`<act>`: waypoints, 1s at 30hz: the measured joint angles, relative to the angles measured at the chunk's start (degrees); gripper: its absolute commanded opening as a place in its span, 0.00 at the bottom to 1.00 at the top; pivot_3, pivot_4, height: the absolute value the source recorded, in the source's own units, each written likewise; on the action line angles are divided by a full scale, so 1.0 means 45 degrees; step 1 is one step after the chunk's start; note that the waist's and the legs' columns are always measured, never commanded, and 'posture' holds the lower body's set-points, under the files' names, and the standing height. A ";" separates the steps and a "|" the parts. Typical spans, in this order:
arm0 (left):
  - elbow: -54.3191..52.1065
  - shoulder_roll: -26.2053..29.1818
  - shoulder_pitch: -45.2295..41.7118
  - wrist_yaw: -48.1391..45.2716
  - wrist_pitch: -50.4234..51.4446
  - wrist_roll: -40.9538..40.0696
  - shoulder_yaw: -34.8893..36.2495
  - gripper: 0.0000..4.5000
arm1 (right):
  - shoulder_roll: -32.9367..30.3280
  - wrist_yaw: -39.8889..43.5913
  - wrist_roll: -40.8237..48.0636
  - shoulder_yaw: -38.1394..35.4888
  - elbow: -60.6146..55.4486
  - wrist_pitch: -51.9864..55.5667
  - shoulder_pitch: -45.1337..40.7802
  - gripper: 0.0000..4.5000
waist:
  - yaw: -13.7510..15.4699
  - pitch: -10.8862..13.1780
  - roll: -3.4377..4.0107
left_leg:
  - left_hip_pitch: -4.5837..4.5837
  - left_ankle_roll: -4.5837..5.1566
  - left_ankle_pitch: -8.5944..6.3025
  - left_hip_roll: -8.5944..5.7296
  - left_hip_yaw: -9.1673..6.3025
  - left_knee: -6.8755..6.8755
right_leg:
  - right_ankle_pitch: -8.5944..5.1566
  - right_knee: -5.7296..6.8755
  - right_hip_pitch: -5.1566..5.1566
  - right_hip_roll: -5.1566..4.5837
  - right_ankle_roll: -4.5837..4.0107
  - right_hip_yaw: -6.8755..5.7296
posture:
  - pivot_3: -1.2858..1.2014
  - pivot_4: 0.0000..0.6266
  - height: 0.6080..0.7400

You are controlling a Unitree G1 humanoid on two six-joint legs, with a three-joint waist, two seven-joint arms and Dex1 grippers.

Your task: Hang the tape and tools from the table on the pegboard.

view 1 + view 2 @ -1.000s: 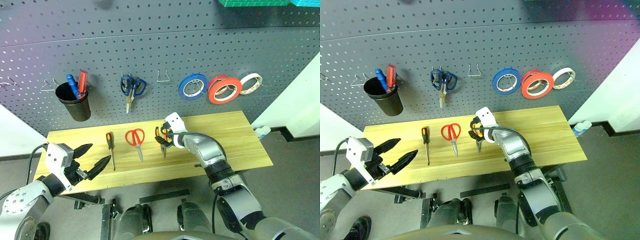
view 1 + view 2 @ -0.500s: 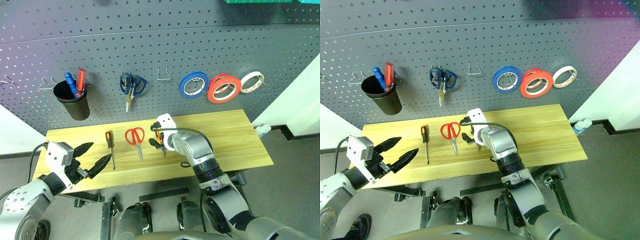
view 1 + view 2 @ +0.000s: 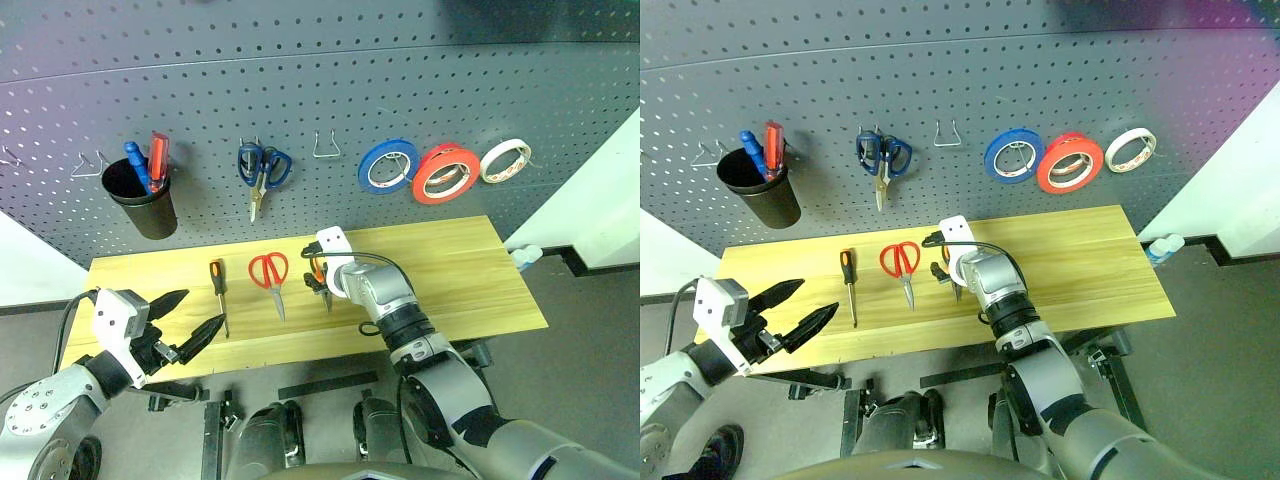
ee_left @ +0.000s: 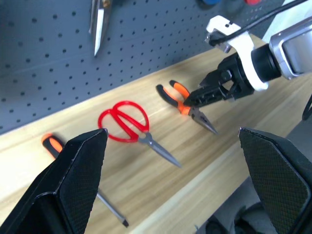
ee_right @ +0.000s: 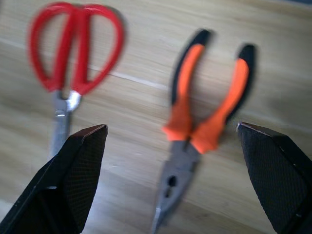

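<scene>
A: Where are your pliers point(image 5: 204, 126) sitting?

B: They are lying flat on the table point(image 3: 450, 270), handles toward the pegboard point(image 3: 330, 80), nose toward the near edge. Your right gripper point(image 4: 195, 99) is hovering just over them with its jaws spread wide and nothing in them; through the right wrist camera you are seeing the orange handles framed between the two fingers. Whether a fingertip is touching the handles, you cannot tell.

A: The rest of the task's things?

B: The red-handled scissors point(image 3: 270, 275) are lying just beside the pliers, the screwdriver point(image 3: 219, 290) beyond them, further toward your left. The wide red tape roll point(image 3: 445, 172) is already hanging on the pegboard, between a blue roll point(image 3: 387, 166) and a white roll point(image 3: 503, 161).

A: Your left gripper point(image 3: 193, 315)?

B: It is hanging off the near left corner of the table, jaws apart, empty.

A: Any writing?

B: None you can read. The pliers' far handle is partly hiding behind the right wrist in the head view.
</scene>
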 measured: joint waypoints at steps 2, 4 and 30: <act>-0.0023 0.0001 0.0000 0.0009 0.0069 -0.0002 0.0000 1.00 | 0.0002 -0.0216 0.0059 -0.0155 0.0248 -0.0156 -0.0190 0.98 | -0.0008 0.0017 0.0002 | -0.0004 0.0000 0.0000 0.0000 0.0000 -0.0001 | 0.0000 -0.0001 -0.0003 0.0000 0.0000 -0.0001 | 0.53 0.28 1.00; -0.0042 0.0001 -0.0004 0.0022 0.0084 -0.0007 0.0004 1.00 | 0.0006 -0.0481 0.0175 -0.0448 0.0549 -0.0231 -0.0367 0.98 | 0.0002 0.0022 0.0001 | -0.0009 0.0000 0.0000 0.0000 0.0000 -0.0002 | 0.0001 -0.0001 -0.0005 0.0000 0.0001 -0.0005 | 0.53 0.28 1.00; -0.0804 0.0042 0.0455 0.0186 0.0433 -0.0539 0.0452 1.00 | 0.0046 -0.1007 0.1443 -0.0915 0.3328 -0.1618 -0.1420 0.98 | 0.0027 0.0152 -0.0006 | -0.0027 -0.0003 0.0002 0.0000 -0.0005 -0.0001 | 0.0002 -0.0002 -0.0016 0.0001 0.0003 -0.0012 | 0.55 0.30 1.00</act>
